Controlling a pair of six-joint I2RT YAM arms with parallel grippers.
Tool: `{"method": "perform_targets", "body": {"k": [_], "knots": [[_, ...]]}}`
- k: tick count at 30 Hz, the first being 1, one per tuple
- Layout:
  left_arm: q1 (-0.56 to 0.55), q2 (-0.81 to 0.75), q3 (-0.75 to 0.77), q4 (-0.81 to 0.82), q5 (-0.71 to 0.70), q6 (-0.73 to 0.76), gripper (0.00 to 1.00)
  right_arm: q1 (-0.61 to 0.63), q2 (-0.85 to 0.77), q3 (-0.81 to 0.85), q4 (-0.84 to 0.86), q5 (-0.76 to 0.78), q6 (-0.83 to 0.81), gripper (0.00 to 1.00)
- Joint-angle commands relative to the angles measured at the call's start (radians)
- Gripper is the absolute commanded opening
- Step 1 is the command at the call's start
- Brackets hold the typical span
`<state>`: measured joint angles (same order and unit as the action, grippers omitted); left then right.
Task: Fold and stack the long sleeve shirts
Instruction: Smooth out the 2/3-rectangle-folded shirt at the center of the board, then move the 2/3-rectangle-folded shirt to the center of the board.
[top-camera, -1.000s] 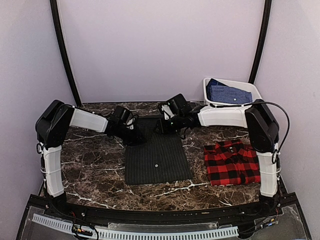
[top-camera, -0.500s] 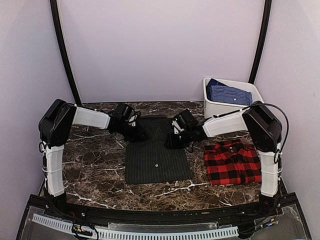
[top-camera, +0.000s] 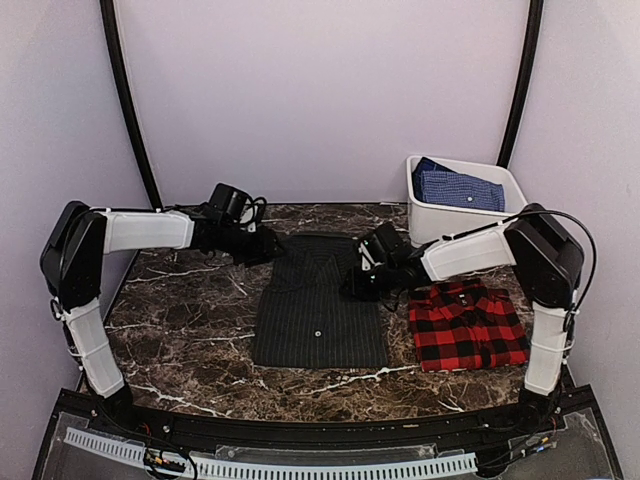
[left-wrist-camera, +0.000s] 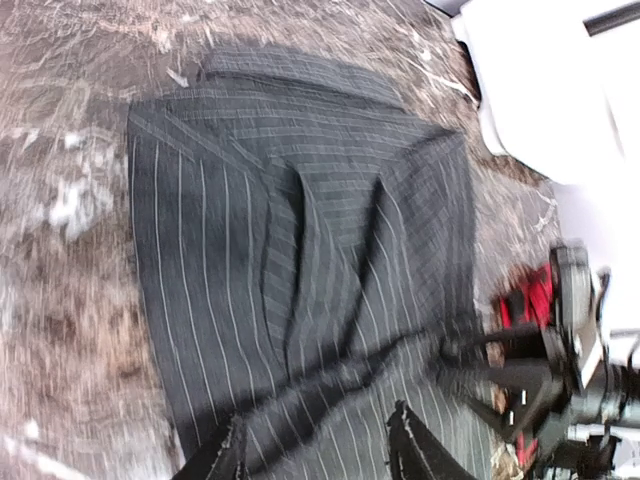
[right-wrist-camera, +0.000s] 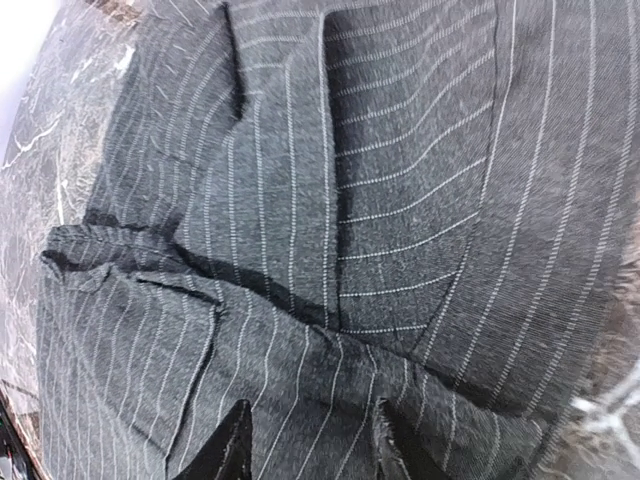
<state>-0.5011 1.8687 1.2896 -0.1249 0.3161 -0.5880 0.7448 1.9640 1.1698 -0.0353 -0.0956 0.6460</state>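
Observation:
The charcoal pinstripe shirt (top-camera: 320, 305) lies folded in a rectangle at the table's middle, one small light button showing. It fills the left wrist view (left-wrist-camera: 300, 250) and the right wrist view (right-wrist-camera: 350, 200), with creases and folded layers. My left gripper (top-camera: 262, 243) is open at the shirt's far left corner, its jaws (left-wrist-camera: 315, 455) apart over the cloth. My right gripper (top-camera: 362, 280) is open at the shirt's right edge, its jaws (right-wrist-camera: 310, 450) apart just above the cloth. The red-and-black plaid shirt (top-camera: 465, 325) lies folded to the right.
A white bin (top-camera: 430, 215) at the back right holds a folded blue dotted cloth (top-camera: 458, 186). The dark marble table (top-camera: 180, 320) has a black front rail. Curved black poles stand at both back corners.
My left gripper drew back toward the far left, off the shirt's far edge. My right gripper moved nearer and to the right, from the shirt's far edge to its right edge.

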Motion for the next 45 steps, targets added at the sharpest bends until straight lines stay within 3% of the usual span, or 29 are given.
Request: {"method": "perform_targets", "body": {"k": [1,4,8,18,23,34,45], "knots": [[-0.036,-0.126,-0.134,-0.007,0.028,-0.015,0.46,-0.007,-0.079,0.033,-0.03,0.021,-0.034,0.39],[-0.067,-0.256,-0.299,0.033,0.082,-0.062,0.43,-0.003,-0.175,-0.003,-0.052,0.014,-0.043,0.41],[-0.102,-0.348,-0.409,0.058,0.154,-0.097,0.4,0.048,-0.258,-0.09,-0.063,0.017,-0.029,0.4],[-0.164,-0.425,-0.613,0.098,0.262,-0.183,0.34,0.225,-0.401,-0.288,-0.073,0.002,0.084,0.34],[-0.167,-0.442,-0.693,0.099,0.281,-0.201,0.33,0.246,-0.427,-0.41,-0.026,-0.018,0.154,0.33],[-0.177,-0.424,-0.734,0.02,0.256,-0.176,0.31,0.246,-0.491,-0.521,-0.076,0.015,0.198,0.32],[-0.176,-0.617,-0.705,-0.172,0.116,-0.135,0.32,0.246,-0.606,-0.591,-0.152,0.026,0.205,0.32]]}}
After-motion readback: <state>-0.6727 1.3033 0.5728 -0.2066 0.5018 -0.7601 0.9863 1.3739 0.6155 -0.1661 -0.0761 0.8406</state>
